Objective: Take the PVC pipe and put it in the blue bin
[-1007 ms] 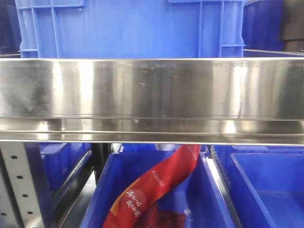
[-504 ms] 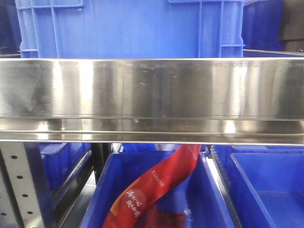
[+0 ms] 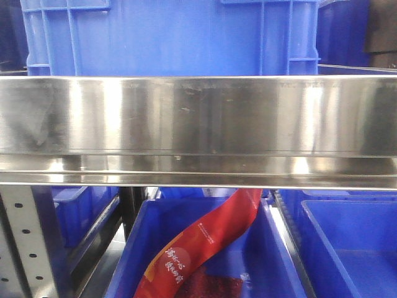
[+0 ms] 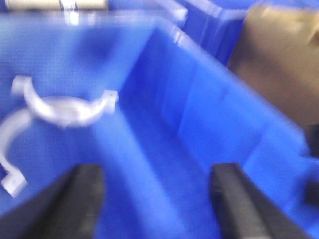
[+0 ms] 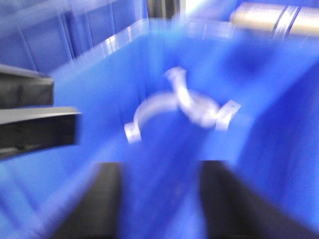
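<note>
Two claws hang over one blue bin (image 4: pixel 199 124), both blurred. My left claw (image 4: pixel 154 199) gapes wide, empty; my right claw (image 5: pixel 159 199) is parted, empty too. White PVC clips (image 4: pixel 65 109) lie crossed on the bin floor, at 10 o'clock from the left claw, 12 o'clock from the right. Front view: steel shelf (image 3: pixel 198 118) and red packet (image 3: pixel 205 242) unchanged from earlier.

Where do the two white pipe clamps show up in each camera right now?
Front view: not in it.
Left wrist: white pipe clamps at left, on the blue bin floor.
Right wrist: clamps at centre, beyond the open fingers.
Shared landmark: the bin's blue inner wall.
</note>
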`<act>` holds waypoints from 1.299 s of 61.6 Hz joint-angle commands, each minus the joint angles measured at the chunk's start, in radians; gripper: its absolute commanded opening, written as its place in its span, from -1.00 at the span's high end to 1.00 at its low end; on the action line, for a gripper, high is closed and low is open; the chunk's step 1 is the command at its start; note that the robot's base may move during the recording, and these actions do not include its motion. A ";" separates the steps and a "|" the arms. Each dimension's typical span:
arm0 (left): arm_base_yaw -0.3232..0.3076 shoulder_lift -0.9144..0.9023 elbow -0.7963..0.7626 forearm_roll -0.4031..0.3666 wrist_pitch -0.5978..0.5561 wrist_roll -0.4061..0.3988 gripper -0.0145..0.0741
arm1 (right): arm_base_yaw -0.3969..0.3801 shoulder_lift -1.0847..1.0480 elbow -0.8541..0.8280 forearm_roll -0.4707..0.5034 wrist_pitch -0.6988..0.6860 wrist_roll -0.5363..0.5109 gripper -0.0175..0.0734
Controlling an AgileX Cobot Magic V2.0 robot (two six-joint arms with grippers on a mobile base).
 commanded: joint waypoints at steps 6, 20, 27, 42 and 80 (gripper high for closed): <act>-0.005 -0.062 -0.013 0.059 -0.004 -0.001 0.60 | 0.002 -0.073 -0.011 -0.012 0.032 -0.003 0.85; -0.005 -0.068 -0.013 0.121 0.021 -0.001 0.92 | 0.002 -0.079 -0.011 -0.014 -0.004 -0.003 0.98; -0.005 -0.109 -0.013 0.111 0.073 -0.001 0.92 | 0.002 -0.126 -0.011 -0.014 0.024 -0.003 0.98; -0.005 -0.269 0.033 0.142 0.123 -0.001 0.92 | 0.002 -0.268 0.021 -0.124 0.115 -0.029 0.98; -0.005 -0.949 1.109 0.082 -0.620 -0.001 0.92 | 0.002 -0.680 0.855 -0.136 -0.475 -0.029 0.98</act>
